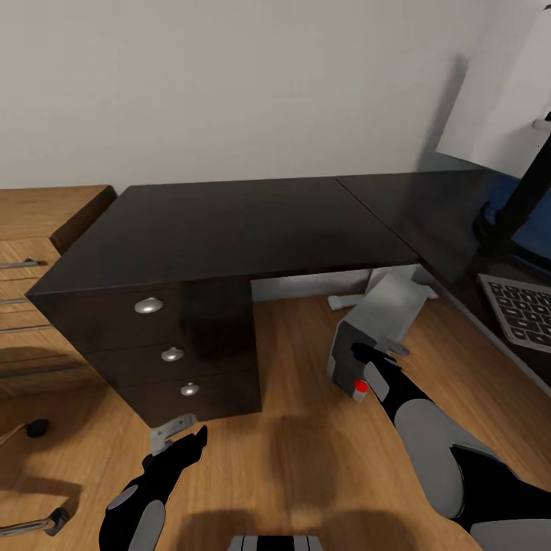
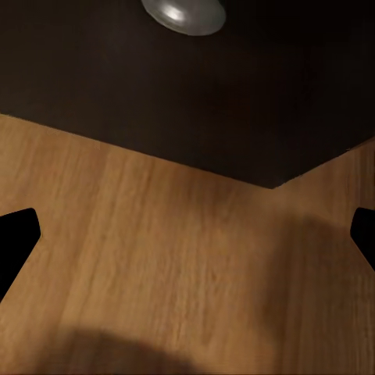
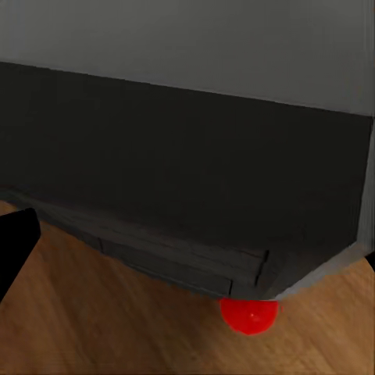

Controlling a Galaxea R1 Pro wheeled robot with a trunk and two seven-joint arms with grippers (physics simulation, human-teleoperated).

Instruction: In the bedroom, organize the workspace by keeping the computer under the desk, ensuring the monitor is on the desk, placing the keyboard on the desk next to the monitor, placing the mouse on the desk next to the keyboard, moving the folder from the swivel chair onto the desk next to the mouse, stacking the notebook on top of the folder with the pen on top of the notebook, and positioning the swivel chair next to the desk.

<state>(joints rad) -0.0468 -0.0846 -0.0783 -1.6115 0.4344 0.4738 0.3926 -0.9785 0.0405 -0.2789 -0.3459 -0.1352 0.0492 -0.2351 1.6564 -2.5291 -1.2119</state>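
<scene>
Wood floor point(image 1: 306, 428), computer point(image 1: 375, 321) by right gripper point(image 1: 367, 367), beside desk point(image 1: 229, 222).

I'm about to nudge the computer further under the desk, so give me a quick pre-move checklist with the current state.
1. Computer on the floor, partly under the desk: ok.
2. Right gripper at the computer's front panel: ok.
3. Right gripper closed on the case: cannot tell.
4. Left gripper away from the computer, open, near the drawer unit: ok.
5. Keyboard on the desk: ok.
6. Space behind the computer free: cannot tell.
</scene>
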